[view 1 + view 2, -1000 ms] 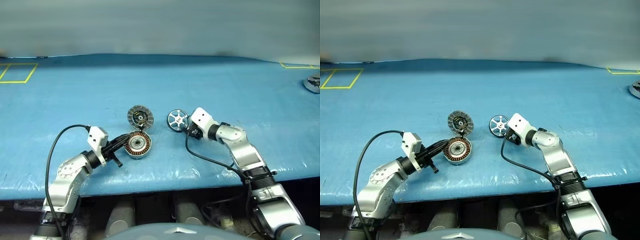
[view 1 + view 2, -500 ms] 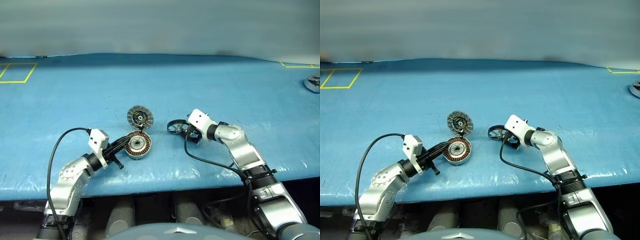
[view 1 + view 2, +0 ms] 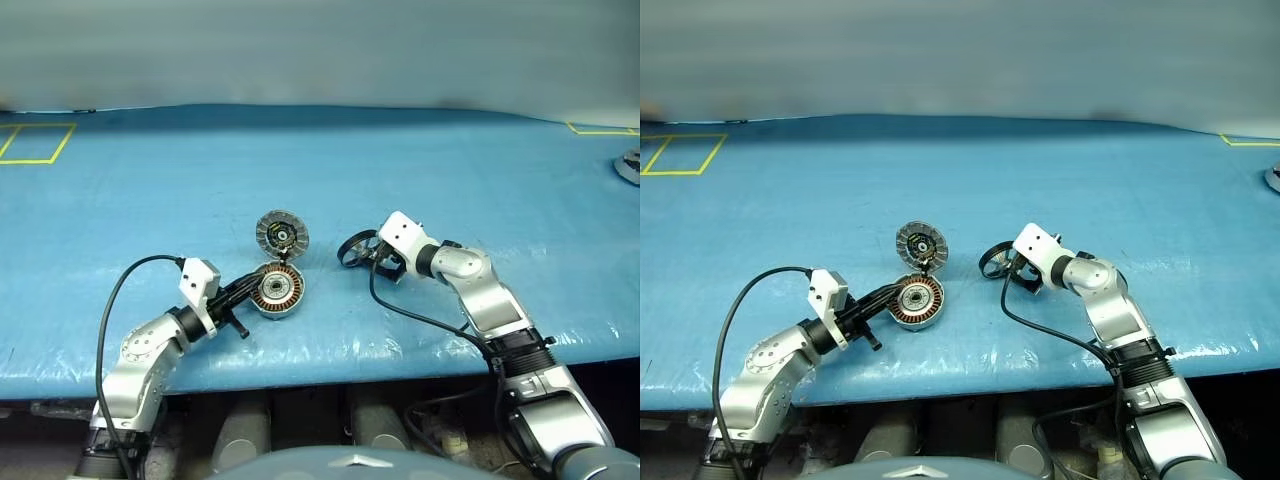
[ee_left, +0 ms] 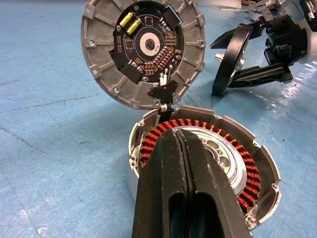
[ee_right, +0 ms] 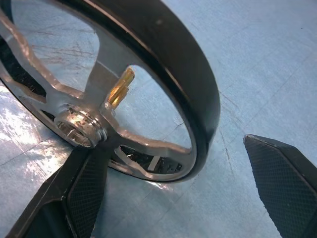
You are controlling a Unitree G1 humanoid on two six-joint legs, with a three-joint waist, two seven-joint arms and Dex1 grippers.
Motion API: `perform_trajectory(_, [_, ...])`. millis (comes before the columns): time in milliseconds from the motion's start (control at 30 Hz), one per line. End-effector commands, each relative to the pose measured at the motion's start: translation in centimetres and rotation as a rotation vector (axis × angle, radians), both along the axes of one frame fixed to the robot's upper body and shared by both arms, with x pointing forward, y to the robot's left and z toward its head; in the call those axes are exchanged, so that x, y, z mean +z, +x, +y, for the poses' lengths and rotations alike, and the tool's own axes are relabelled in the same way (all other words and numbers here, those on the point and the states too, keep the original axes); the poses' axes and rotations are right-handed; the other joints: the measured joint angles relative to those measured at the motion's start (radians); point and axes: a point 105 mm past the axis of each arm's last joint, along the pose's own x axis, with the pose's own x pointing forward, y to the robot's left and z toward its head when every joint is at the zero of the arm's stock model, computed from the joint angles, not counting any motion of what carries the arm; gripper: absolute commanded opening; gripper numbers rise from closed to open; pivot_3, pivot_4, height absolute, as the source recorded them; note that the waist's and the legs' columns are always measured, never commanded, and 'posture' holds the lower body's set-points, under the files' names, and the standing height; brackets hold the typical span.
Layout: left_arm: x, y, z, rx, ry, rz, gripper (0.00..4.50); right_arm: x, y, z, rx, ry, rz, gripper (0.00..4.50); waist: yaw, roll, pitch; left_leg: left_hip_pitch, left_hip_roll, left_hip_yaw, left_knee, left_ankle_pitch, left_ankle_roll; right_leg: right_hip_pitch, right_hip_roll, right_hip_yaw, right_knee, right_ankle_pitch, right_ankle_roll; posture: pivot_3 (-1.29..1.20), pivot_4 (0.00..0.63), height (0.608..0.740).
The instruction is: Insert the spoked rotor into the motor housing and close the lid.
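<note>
Straddling the tilted spoked rotor (image 3: 357,248) on the bench (image 3: 450,170), the right hand (image 3: 377,259) stands spread; rigid, smooth metal probably wants a rim-and-hub pinch. Left hand (image 3: 252,285), pressed together, rests at the motor housing (image 3: 277,290).

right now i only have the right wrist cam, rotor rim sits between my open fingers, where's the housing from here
Observer: The motor housing sits on the blue table, to the robot's left of the spoked rotor, with a gap between them.
Operator: anything covering it
Observer: No. The lid stands swung open at the housing's far edge, so the copper windings are exposed.
Operator: and the other arm
Observer: The left gripper is shut, with its tips at the housing's near rim.
</note>
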Motion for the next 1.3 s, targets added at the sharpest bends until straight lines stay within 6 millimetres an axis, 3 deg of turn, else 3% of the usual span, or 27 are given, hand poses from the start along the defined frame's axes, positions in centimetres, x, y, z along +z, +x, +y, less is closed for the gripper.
perform_trajectory(33, [0.8, 0.2, -0.3, -0.011, -0.005, -0.037, 0.00, 1.6, 0.4, -0.5, -0.027, 0.013, -0.077, 3.53, 0.000, 0.001, 0.001, 0.000, 0.000, 0.000, 0.000, 0.000, 0.000, 0.000, 0.000, 0.000, 0.000, 0.000, 0.000, 0.00, 0.150, 0.740])
perform_trajectory(100, [0.8, 0.3, -0.4, -0.014, -0.005, -0.037, 0.00, 1.8, 0.6, -0.5, -0.034, 0.006, -0.090, 2.94, 0.000, 0.001, 0.001, 0.000, 0.000, 0.000, -0.001, 0.000, 0.000, 0.000, 0.000, 0.000, -0.001, 0.000, 0.000, 0.00, 0.150, 0.740])
perform_trajectory(367, [0.8, 0.5, -0.5, -0.021, -0.008, -0.037, 0.00, 2.6, 0.5, -0.3, -0.024, -0.006, -0.123, 2.94, 0.000, 0.001, 0.002, -0.001, 0.000, 0.000, -0.001, 0.000, 0.000, 0.000, 0.000, 0.000, -0.002, 0.000, 0.000, 0.00, 0.150, 0.740])
perform_trajectory(700, [0.4, 0.3, -0.6, -0.018, -0.011, -0.028, 0.00, 5.6, -0.4, 1.3, 0.046, -0.052, -0.224, 2.94, 0.000, 0.002, 0.002, -0.001, 0.000, 0.000, -0.001, 0.000, 0.000, 0.000, 0.000, 0.000, -0.003, 0.000, 0.001, 0.00, 0.150, 0.740])
perform_trajectory(1000, [0.4, 0.3, -0.4, -0.011, -0.003, -0.029, 0.00, 4.2, -1.5, 2.6, 0.151, -0.045, -0.152, 2.94, 0.000, 0.002, 0.002, -0.001, 0.000, 0.000, -0.001, 0.000, 0.000, 0.000, 0.000, 0.000, -0.004, 0.000, 0.001, 0.00, 0.150, 0.740])
perform_trajectory(1300, [0.3, 0.2, -0.3, -0.006, -0.002, -0.024, 0.00, 4.8, -2.7, 4.6, 0.240, -0.007, -0.146, 2.94, 0.000, 0.002, 0.002, -0.001, 0.000, 0.000, -0.001, 0.000, 0.000, 0.000, 0.000, 0.000, -0.003, 0.001, 0.001, 0.00, 0.150, 0.740])
